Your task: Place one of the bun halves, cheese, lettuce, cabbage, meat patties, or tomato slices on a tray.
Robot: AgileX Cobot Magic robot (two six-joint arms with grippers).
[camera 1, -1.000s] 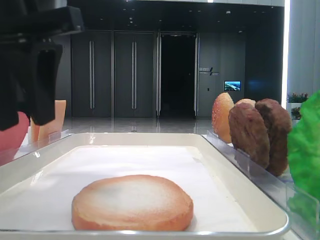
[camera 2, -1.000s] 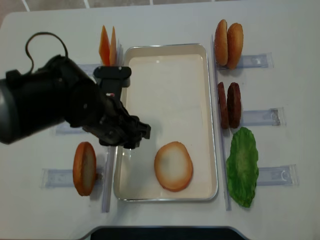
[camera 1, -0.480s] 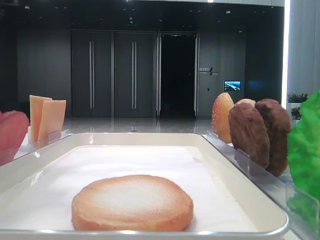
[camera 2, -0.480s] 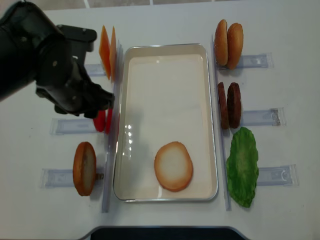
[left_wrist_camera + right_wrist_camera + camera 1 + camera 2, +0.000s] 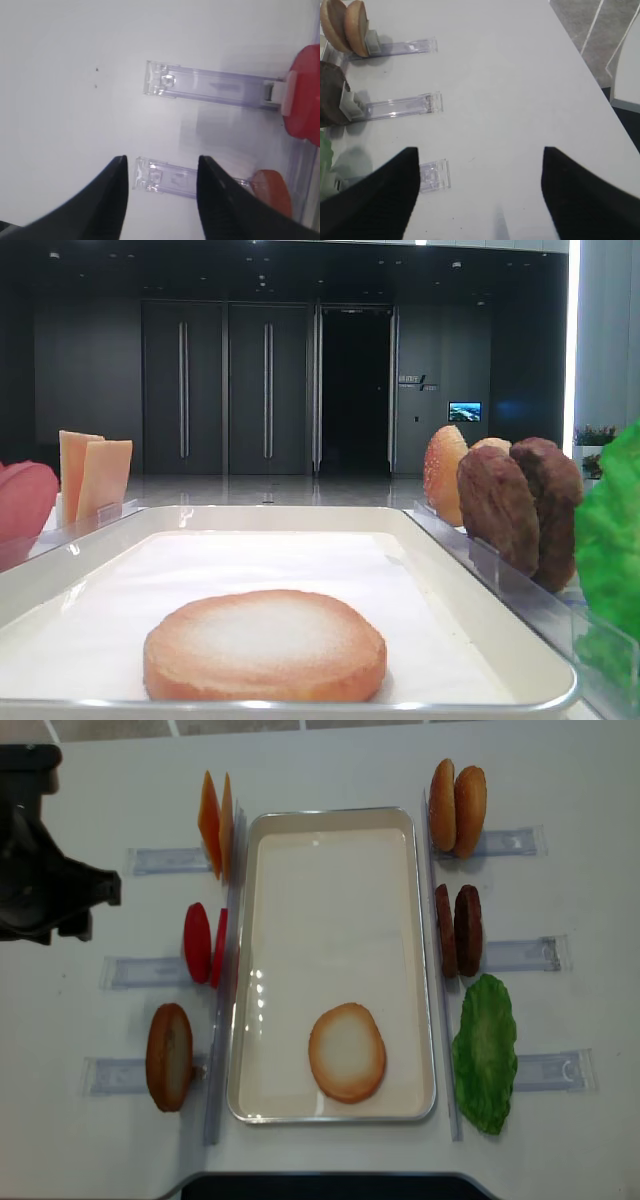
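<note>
Bun half (image 5: 347, 1052): lying flat, pale face up, on the paper liner in the lower middle of the tray (image 5: 262, 1100); nothing touching it; same spot as a second ago.
Tray: centre of the overhead frame, holding only that one bun piece.
Second bun half (image 5: 169, 1056): standing on edge in its clear rack (image 5: 112, 1075), lower left, outside the tray.
Tomato slices (image 5: 203, 943): upright, just left of the tray rim, uncovered now that the arm is gone from above them.
Meat patties (image 5: 458, 930): upright in the right-hand rack, lettuce (image 5: 485, 1052) below them, untouched.
Cheese (image 5: 215, 823): upper left of the tray, upright.
Left gripper (image 5: 161, 197): pulled back from over the tray's left edge to the far left of the overhead frame; jaws partly apart, nothing between them, only bare worktop (image 5: 65, 100) and racks below.
Right gripper (image 5: 479, 192): jaws spread wide, empty, above bare worktop near the right-hand racks.
Meaning: placement looks done; bun released, left arm retreating clear.
</note>
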